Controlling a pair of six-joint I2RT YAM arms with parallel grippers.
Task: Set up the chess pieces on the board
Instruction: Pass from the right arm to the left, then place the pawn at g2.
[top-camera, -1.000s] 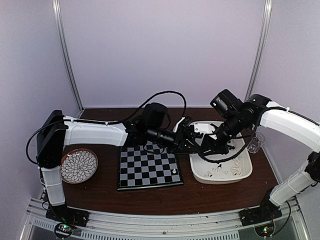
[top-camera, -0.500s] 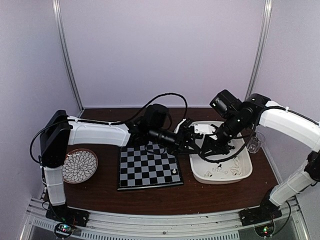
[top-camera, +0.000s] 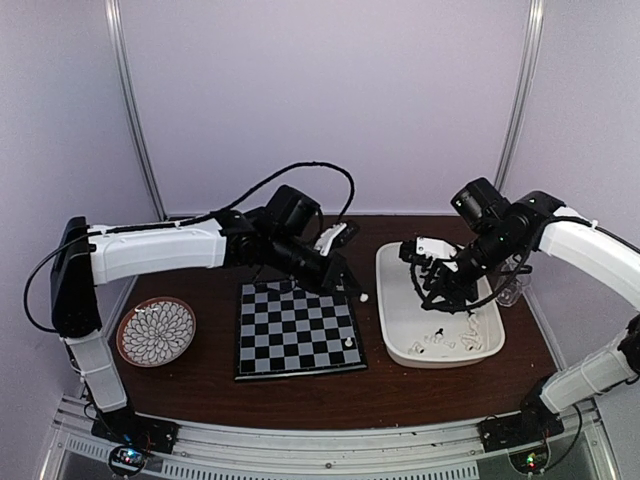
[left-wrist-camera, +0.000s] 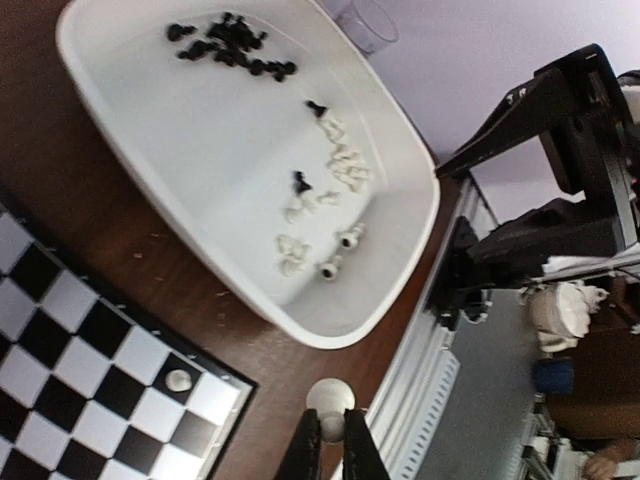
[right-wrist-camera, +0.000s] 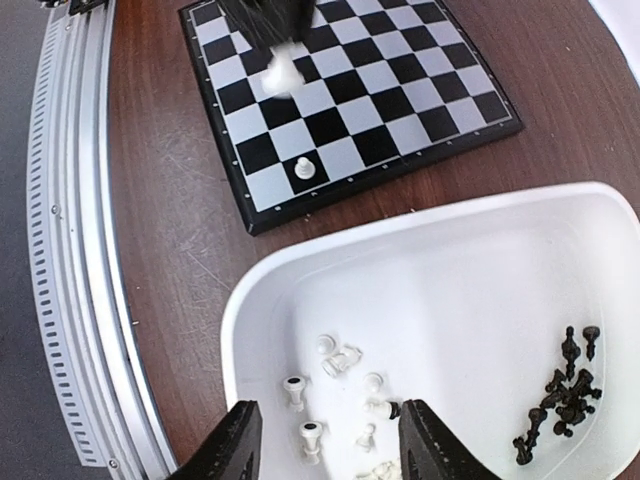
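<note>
My left gripper (left-wrist-camera: 333, 420) is shut on a small white chess piece (left-wrist-camera: 330, 397), held above the brown table between the board (left-wrist-camera: 90, 380) and the white tray (left-wrist-camera: 400, 230). From above, that gripper (top-camera: 357, 292) hangs just off the board's (top-camera: 297, 330) far right corner. One white pawn (top-camera: 348, 342) stands on a square near the board's right edge. My right gripper (right-wrist-camera: 325, 455) is open over the tray (right-wrist-camera: 250, 300), above loose white pieces (right-wrist-camera: 340, 385). Black pieces (right-wrist-camera: 560, 400) lie heaped at the tray's other end.
A round patterned plate (top-camera: 157, 332) sits left of the board. A clear plastic cup (top-camera: 510, 285) stands just beyond the tray's far right side. The metal rail (right-wrist-camera: 70, 250) runs along the table's near edge.
Both grippers met at the tray's left rim. The left one shut on the white piece and drew back towards the board; the right one opened and moved right over the tray.
</note>
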